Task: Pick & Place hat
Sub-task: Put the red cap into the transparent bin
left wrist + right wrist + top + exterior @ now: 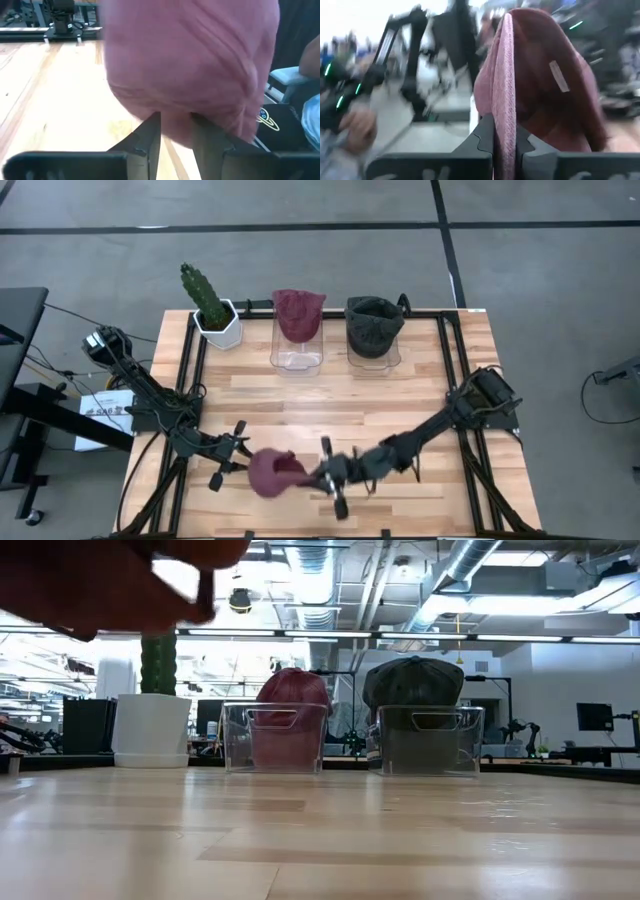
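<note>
High view shows the maroon hat (272, 473) lifted above the table's (400, 395) near edge, held by the right gripper alone: the right gripper (318, 477) pinches its brim, and the left gripper (243, 452) sits part open beside its crown, not clamped on fabric

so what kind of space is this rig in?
Looks like a robotics lab or open workshop. The low view shows exposed ceiling ducts, strip lights, and monitors on benches behind the table. The high view shows bare concrete floor.
</note>
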Action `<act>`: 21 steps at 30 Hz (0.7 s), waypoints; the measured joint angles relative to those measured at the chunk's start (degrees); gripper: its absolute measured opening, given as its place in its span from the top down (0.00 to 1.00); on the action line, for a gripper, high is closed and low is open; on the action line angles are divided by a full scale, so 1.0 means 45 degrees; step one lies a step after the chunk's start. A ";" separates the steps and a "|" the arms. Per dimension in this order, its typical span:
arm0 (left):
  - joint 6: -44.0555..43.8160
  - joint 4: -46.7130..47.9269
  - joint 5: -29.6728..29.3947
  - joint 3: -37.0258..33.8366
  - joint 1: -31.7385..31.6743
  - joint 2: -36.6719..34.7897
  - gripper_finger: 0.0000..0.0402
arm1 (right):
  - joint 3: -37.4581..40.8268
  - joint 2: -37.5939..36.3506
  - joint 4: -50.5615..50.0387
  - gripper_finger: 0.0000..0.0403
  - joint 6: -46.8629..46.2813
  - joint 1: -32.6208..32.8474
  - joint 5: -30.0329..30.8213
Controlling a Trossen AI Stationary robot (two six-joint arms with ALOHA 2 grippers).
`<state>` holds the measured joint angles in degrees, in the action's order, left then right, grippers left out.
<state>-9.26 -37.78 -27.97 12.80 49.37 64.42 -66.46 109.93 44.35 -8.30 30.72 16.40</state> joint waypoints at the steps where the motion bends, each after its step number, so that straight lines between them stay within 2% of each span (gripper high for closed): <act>1: 0.0000 -0.0008 -0.0022 0.0000 -0.0001 0.0000 0.76 | 0.0436 0.0000 0.0992 0.99 -0.0146 -0.0183 0.0001; 5: 0.0000 -0.0038 -0.0026 0.0000 -0.0001 0.0000 0.76 | 0.2401 -0.0005 0.5223 0.99 -0.0440 -0.0678 0.0210; 9: 0.0000 -0.0033 0.0030 0.0000 0.0009 0.0000 0.76 | 0.4876 -0.0053 1.0172 0.99 0.0184 -0.0739 0.1630; 10: -0.0003 -0.0031 0.0025 0.0000 0.0009 0.0000 0.76 | 0.5451 -0.0197 1.0212 0.99 0.0433 -0.0669 0.2243; 12: -0.0036 -0.0033 0.0020 0.0000 0.0004 0.0000 0.76 | 0.6253 -0.1043 0.9235 0.99 0.0743 -0.0420 0.4350; 14: -0.0039 -0.0035 0.0035 0.0000 0.0012 0.0000 0.76 | 0.6574 -0.1402 1.0246 0.99 0.1296 -0.0100 0.4948; 17: -0.0038 -0.0097 0.0010 0.0000 -0.0028 0.0005 0.76 | 0.6766 -0.1852 0.9325 0.99 0.2469 0.0493 0.5877; 21: -0.0039 -0.0097 -0.0048 0.0000 -0.0069 0.0010 0.76 | 0.6982 -0.2449 0.9574 0.99 0.4162 0.1279 0.8548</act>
<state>-9.43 -38.22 -28.18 12.80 49.06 64.47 -35.04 98.91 87.43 10.43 36.48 54.87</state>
